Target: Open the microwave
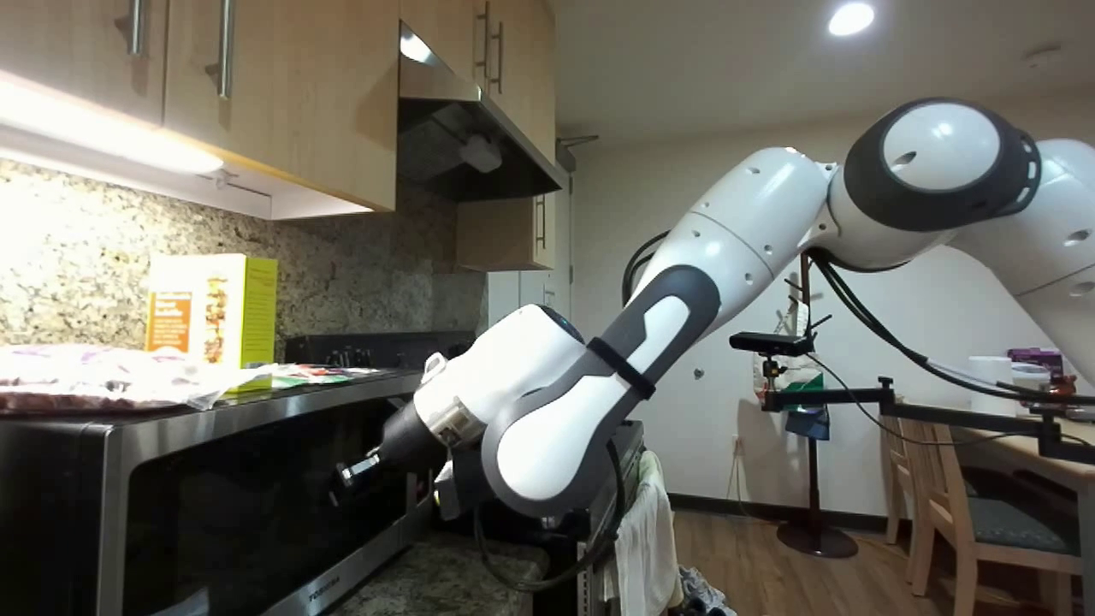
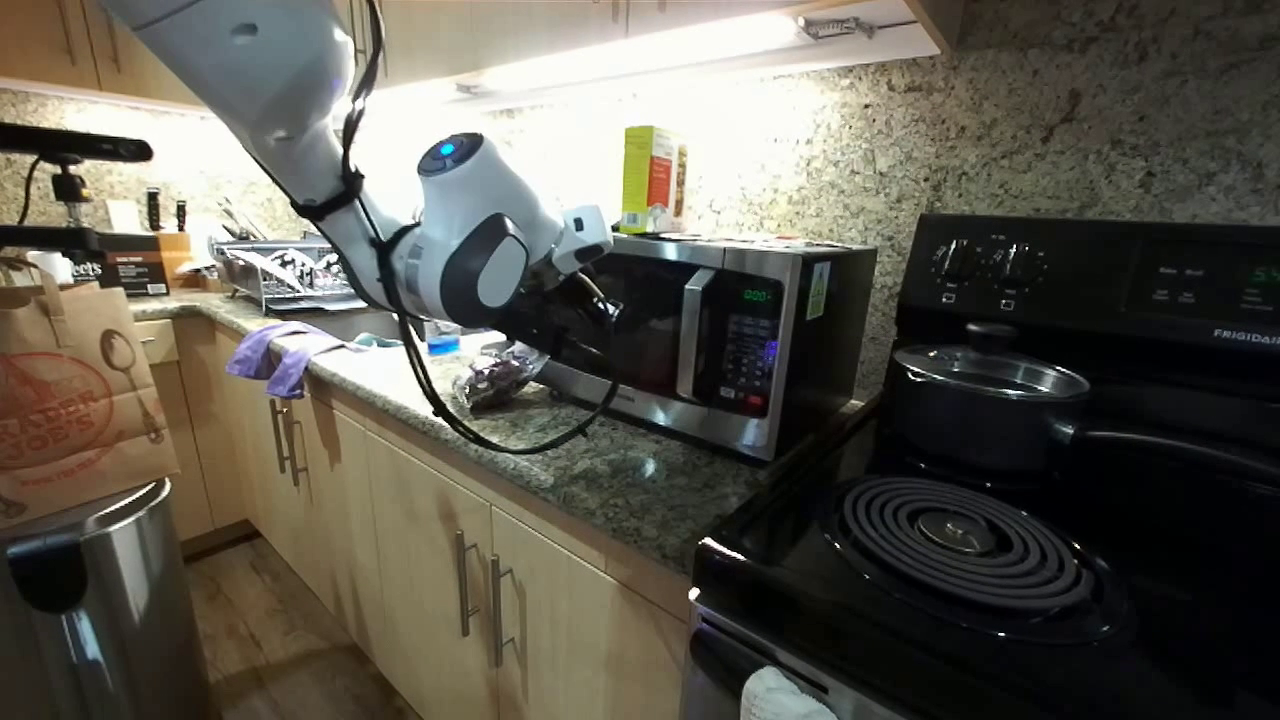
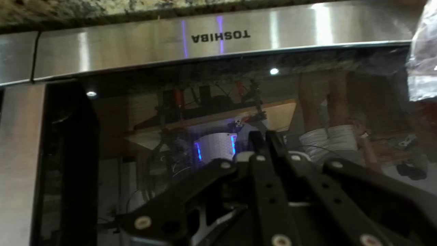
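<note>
Gripper (image 3: pixel 265 136) is the nearest thing in the wrist view, and its two fingers (image 3: pixel 256 141) are together, side by side. Directly before them is the one microwave (image 2: pixel 655 325), with its dark glass (image 3: pixel 205 109) facing the tips; whether the tips touch this glass, I cannot tell. Its door (image 3: pixel 136 51) is closed, and its one silver handle (image 3: pixel 20 153) stands at the left edge of the wrist view, well apart from the fingers. In an exterior view, the same handle is to the right of the tool, beside one keypad panel (image 2: pixel 750 350).

On top of the microwave stands one yellow-green box (image 2: pixel 650 180), upright in both exterior views, and near it lies at least one clear plastic package (image 1: pixel 111 376). On the granite counter (image 2: pixel 640 480), near the microwave, lies one shiny bag (image 2: pixel 495 380).

Farther is one black stove (image 2: pixel 1180 560), on which I count one lidded pot (image 2: pixel 970 430) and one coil burner (image 2: pixel 965 545) in sight. One light towel (image 1: pixel 648 539) hangs at its front. Also well apart from the tool, in an exterior view, are one dish rack (image 2: pixel 290 270), one paper bag (image 2: pixel 85 410) and one steel bin (image 2: pixel 150 610).
</note>
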You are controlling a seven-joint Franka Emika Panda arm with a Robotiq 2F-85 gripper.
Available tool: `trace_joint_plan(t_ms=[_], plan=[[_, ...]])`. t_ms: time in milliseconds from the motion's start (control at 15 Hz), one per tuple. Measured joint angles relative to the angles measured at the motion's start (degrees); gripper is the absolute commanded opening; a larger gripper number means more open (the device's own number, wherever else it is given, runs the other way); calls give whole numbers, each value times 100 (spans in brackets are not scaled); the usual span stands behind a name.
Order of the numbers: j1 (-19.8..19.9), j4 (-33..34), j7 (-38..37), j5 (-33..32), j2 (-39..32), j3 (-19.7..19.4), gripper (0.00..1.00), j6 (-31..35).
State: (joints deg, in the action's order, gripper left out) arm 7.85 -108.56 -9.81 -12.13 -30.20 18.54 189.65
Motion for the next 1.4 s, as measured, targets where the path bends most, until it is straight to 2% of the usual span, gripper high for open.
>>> trace_joint_plan(t_ms=[67,200,267,333,400,467,667,867,1000,1133,1400], plan=[[325,-47,26,-105,-37,353,16,-17],[862,-172,48,-241,-103,858,29,-20],[996,-209,67,-265,-120,959,34,-20],[1047,-219,70,-280,-128,991,34,-20],[1056,-221,70,-282,-131,1003,59,-20],[1056,-221,70,-282,-131,1017,60,-20],[970,-205,70,-282,-117,898,79,-20],[831,-213,67,-276,-7,512,97,-57],[772,-270,67,-276,94,270,100,-144],[789,-387,67,-277,200,195,100,-267],[1002,-605,179,-298,390,423,100,-606]])
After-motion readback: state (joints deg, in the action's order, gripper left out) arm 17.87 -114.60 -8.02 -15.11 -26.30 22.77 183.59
